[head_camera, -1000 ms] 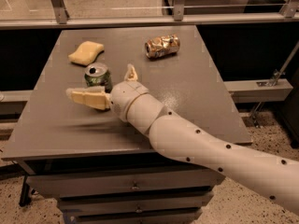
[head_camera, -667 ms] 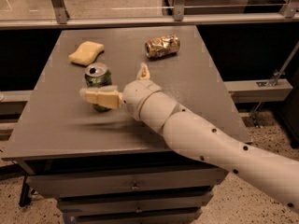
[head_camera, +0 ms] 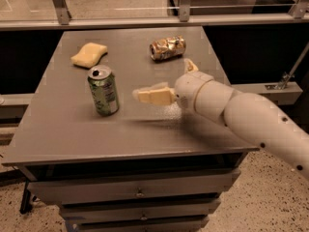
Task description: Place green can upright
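The green can (head_camera: pixel 103 91) is standing upright on the surface (head_camera: pixel 58 129), the job apparently done. I am holding the hand (head_camera: pixel 163 79) spread and empty beside it, apart, likely to avoid toppling it.

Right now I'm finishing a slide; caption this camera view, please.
Green can stands upright on the table, open gripper apart beside it.

Green can (head_camera: pixel 104 91) green-white patterned, silver top; cream gripper (head_camera: pixel 163 79) near it; gold-brown can (head_camera: pixel 167 48); yellow sponge (head_camera: pixel 89 54).
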`<state>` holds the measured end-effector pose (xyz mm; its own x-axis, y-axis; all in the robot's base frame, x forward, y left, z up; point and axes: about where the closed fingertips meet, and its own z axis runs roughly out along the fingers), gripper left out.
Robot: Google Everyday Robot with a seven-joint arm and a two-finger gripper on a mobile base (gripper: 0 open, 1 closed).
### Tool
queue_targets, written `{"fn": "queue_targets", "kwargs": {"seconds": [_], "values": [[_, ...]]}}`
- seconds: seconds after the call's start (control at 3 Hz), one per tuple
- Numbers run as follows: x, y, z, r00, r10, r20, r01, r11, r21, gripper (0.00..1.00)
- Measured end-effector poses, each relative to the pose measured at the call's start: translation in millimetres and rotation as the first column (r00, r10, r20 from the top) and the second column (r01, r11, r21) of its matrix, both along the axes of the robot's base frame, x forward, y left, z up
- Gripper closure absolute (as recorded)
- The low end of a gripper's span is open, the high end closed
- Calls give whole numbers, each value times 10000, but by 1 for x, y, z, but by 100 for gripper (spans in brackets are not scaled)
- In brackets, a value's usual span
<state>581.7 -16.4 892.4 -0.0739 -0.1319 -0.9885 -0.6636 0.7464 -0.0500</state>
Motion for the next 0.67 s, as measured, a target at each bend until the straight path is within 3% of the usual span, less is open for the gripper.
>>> {"fn": "queue_targets", "kwargs": {"seconds": [0.33,0.67], "values": [[-15,-49,-25,9949,-225,-984,106,9928,-1196,0],[-22,-48,-34,9912,2,-1320,-188,9900,-1398,0]]}}
